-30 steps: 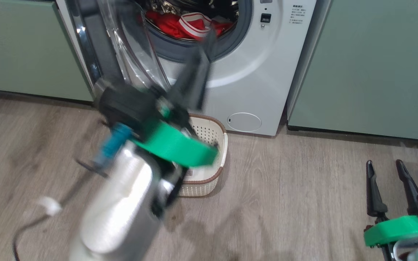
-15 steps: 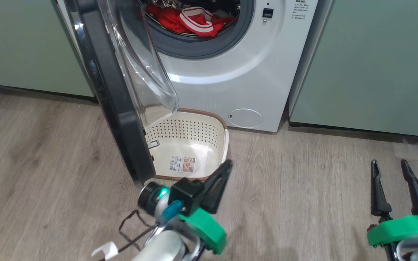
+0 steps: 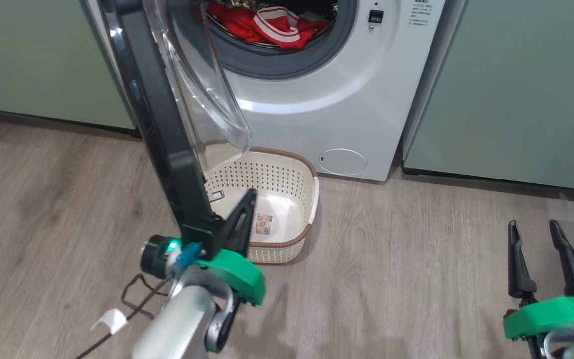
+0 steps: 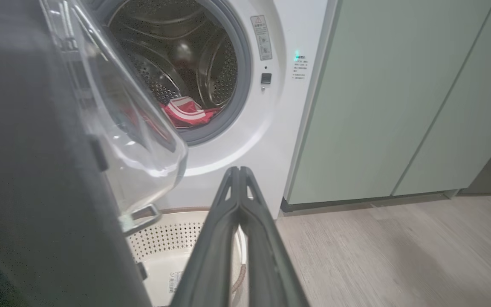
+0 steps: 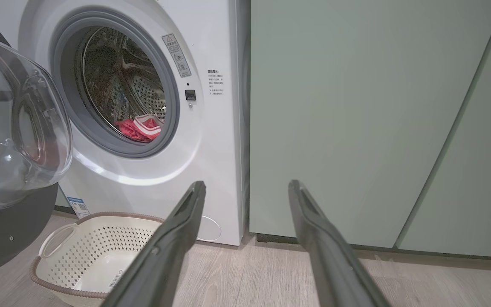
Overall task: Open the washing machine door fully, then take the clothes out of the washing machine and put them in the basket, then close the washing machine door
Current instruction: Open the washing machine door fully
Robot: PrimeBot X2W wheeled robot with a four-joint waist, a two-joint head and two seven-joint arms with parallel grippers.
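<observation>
Left end effector [image 3: 250, 197] clenched, empty, beside inner edge of washing machine door [image 3: 160, 124]; door is to be pushed wider, slowly, basket [image 3: 313, 175] avoided. Right end effector [image 3: 532, 227] released, idle.

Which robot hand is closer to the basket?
Left. The left gripper hangs over the near edge of the basket, beside the door; the right gripper is far off to its right, above the floor.
</observation>
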